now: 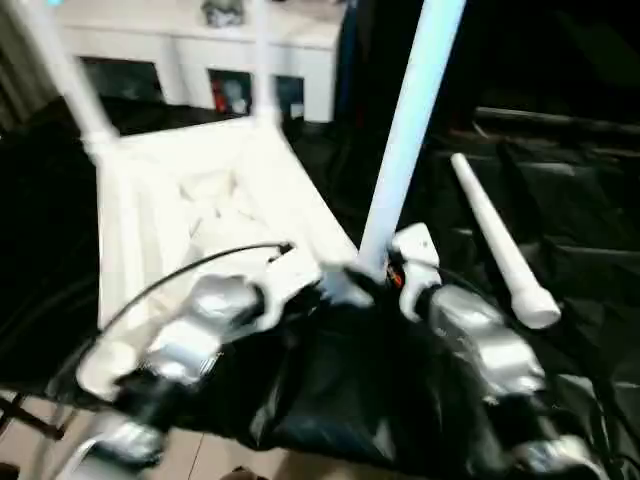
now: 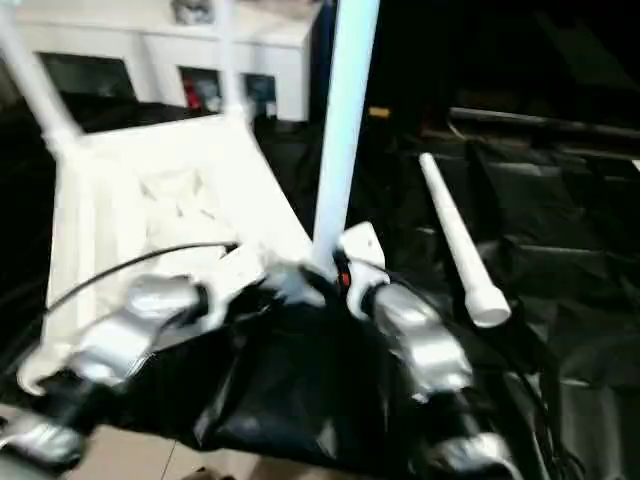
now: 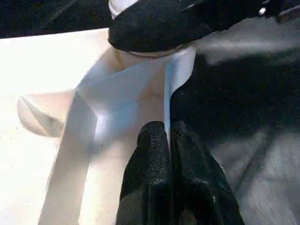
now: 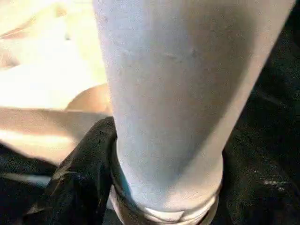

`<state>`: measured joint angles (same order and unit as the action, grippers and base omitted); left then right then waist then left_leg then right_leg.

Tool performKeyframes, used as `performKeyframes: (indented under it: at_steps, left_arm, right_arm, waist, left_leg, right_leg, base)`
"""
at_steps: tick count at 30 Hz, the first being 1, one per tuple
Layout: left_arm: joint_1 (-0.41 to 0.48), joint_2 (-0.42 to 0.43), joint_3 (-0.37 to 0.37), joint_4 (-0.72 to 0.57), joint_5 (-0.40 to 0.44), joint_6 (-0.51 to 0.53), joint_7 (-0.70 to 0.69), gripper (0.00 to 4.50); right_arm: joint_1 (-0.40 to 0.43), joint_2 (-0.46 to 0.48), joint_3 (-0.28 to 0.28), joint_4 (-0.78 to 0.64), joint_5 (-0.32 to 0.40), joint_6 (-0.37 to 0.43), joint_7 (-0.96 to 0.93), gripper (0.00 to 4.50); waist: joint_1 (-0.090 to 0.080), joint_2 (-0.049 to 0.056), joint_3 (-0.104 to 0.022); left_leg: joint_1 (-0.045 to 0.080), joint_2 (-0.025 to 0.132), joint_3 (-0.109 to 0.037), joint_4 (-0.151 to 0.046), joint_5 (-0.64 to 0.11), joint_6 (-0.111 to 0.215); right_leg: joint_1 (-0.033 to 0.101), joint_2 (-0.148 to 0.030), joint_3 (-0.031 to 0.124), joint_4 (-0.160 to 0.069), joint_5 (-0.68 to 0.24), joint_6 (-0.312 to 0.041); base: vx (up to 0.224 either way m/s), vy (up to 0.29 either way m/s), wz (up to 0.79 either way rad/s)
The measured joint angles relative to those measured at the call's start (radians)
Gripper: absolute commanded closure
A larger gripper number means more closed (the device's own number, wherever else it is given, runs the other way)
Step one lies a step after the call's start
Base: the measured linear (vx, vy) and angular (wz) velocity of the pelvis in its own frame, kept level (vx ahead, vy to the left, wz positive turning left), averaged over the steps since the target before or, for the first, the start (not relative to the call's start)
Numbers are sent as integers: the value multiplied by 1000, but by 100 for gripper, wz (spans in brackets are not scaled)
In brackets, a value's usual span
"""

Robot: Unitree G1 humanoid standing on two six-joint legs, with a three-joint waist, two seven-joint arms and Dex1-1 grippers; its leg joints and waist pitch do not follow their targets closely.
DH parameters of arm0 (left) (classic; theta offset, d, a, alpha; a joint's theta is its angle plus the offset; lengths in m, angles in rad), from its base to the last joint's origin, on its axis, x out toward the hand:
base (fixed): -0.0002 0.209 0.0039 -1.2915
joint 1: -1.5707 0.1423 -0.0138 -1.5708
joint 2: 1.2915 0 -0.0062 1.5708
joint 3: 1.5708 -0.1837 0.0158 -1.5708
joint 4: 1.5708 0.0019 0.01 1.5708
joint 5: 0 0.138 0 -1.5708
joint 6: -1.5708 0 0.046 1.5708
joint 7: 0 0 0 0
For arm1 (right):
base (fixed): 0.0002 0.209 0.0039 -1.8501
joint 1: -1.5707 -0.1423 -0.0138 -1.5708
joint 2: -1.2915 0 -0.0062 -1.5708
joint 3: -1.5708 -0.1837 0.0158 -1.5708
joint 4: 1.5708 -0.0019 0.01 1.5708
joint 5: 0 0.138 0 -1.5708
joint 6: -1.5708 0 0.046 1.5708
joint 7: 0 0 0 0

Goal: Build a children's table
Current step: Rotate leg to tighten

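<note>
Head view: white plastic table top (image 1: 200, 210) lies upside down on black sheeting (image 1: 560, 230), ribbed underside up, raised rim around the edge, rounded sockets at the corners. Two legs stand in the far corner sockets: far left leg (image 1: 65, 70) leaning, far right leg (image 1: 262, 60) about upright. A third leg (image 1: 405, 140), a smooth tapered white tube, stands in the near right corner. Fourth leg (image 1: 500, 245) lies loose on the sheeting, well right of the top, wide end towards the robot. Both silver forearms meet at the near right corner. White cabinet (image 1: 200, 50) behind with dark openings

Left wrist: left claw (image 3: 168, 136), both black fingers pressed together and pinching the thin upright rim (image 3: 180, 70) of the table top just beside the corner socket. Glossy white plastic, curved ribs on the inside; dark sheeting outside the rim. One black finger of the other claw (image 3: 159, 28) sits across the socket at the corner

Right wrist: right claw (image 4: 154, 206) stands around the base of the third leg, one matte black finger (image 4: 79, 173) touching the tube just above the socket collar. Jaws held wide by the tube, gripping it. Tube surface smooth, faintly scuffed, round in section; its wide end sits in the ringed socket (image 4: 164, 215)
</note>
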<state>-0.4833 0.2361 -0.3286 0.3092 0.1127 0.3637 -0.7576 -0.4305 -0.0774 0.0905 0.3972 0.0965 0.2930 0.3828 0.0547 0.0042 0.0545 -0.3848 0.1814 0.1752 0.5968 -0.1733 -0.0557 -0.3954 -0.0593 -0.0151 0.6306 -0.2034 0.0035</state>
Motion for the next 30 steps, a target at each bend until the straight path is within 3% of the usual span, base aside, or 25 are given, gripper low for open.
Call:
performKeyframes:
  at_steps: [2, 3, 4, 9, 20, 28, 30]
  left_arm:
    - [-1, -11, 1, 1, 3, 6, 17, 450]
    - [-1, -12, 1, 1, 3, 6, 18, 450]
    - [-2, -12, 1, 1, 3, 6, 18, 450]
    - [-2, -13, -1, 1, 3, 0, 9, 450]
    - [44, 93, -4, -49, -40, -85, -162, 450]
    - [72, 164, -4, -72, -87, -129, -307, 450]
    - [82, 184, -7, -89, -99, -133, -343, 450]
  right_arm:
    - [-7, 14, -11, 12, -11, -8, -17, 178]
    - [-7, 18, -15, 17, -13, -16, -17, 122]
    - [-7, 18, -16, 19, -14, -21, -17, 108]
    - [-7, 20, -22, 21, -6, -17, 1, 75]
    - [72, -166, 76, -109, 6, -23, 323, 75]
    - [85, -271, 128, -164, 30, -25, 542, 75]
    - [85, -282, 151, -168, 31, -32, 581, 108]
  waist:
    - [0, 1, -1]
    - [0, 2, -1]
    - [0, 3, -2]
    - [3, 5, -2]
    - [10, 6, -1]
    - [23, 6, -1]
    - [28, 6, 0]
  left_leg:
    - [0, 0, 0, 0, 0, 0]
    - [0, 0, 0, 0, 0, 0]
    - [0, 0, 0, 0, 0, 0]
    - [-1, 0, 0, 0, 0, 0]
    - [-2, 0, 0, -3, 0, 0]
    - [-2, 0, 0, -4, 0, 0]
    - [-2, 0, 0, -4, 0, 0]
  right_leg:
    - [0, 0, 0, 0, 0, 0]
    - [0, 0, 0, 0, 0, 1]
    - [0, 0, 0, 0, -1, 2]
    - [-1, 0, 0, -1, -1, 2]
    - [-2, 0, 0, -3, -2, 3]
    - [-2, 0, 0, -3, -2, 3]
    - [-2, 0, 0, -3, -2, 3]
  base:
    - [0, 0, 0]
    - [0, 0, 0]
    - [0, 0, 0]
    - [0, 0, 0]
    - [0, 0, 0]
    - [0, 0, 0]
    - [0, 0, 0]
